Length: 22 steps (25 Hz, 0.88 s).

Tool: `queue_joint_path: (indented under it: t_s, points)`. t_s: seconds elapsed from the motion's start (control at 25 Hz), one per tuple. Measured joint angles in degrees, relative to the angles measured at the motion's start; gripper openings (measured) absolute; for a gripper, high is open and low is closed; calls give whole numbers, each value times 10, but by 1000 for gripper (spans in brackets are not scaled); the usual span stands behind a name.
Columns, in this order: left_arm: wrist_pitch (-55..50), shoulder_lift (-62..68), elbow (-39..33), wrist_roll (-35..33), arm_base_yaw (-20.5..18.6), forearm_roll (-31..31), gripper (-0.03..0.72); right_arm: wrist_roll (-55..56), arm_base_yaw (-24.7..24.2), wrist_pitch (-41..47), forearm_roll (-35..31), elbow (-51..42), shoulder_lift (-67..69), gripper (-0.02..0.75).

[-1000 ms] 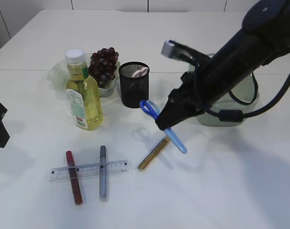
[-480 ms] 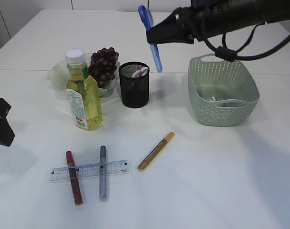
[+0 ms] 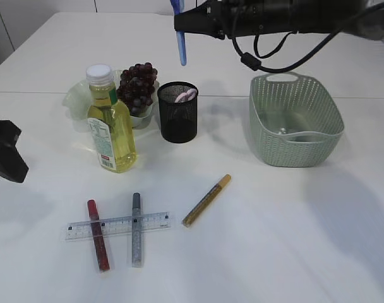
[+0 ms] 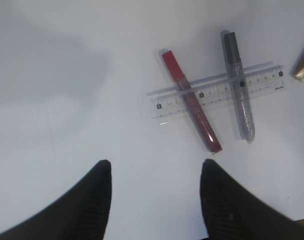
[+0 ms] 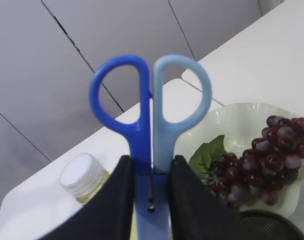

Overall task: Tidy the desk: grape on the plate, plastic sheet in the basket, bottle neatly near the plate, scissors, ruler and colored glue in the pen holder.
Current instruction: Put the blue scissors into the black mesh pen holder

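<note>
R claw [image 5: 151, 200] grips scissors [image 3: 179, 35] above pen holder [image 3: 177, 112].

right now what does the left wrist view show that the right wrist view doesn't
Only the left wrist view shows the clear plastic ruler lying across the red glitter glue tube and the silver glitter glue tube, plus the open left tool above bare table. Only the right wrist view shows the blue-handled scissors clamped in the right tool, the dark red grape bunch on its pale plate, and the white bottle cap. Both share the white tabletop.
</note>
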<state>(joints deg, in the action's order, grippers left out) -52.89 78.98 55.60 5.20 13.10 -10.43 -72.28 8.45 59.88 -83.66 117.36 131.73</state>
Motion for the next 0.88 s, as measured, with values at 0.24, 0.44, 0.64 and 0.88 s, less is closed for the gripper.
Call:
queue_joint_path:
  t_s: [0.24,0.44,0.64,0.88]
  points:
    - [8,0,0,0,0,-1,415,-17,-1,7,-3,110,89,163]
    - [6,0,0,0,0,-1,415,-78,-1,7,-21,129,128,163]
    - [2,0,0,0,0,-1,415,-168,-1,-1,-100,130,150,162]
    - [-2,0,0,0,0,-1,415,-227,-1,-15,-116,130,152,162]
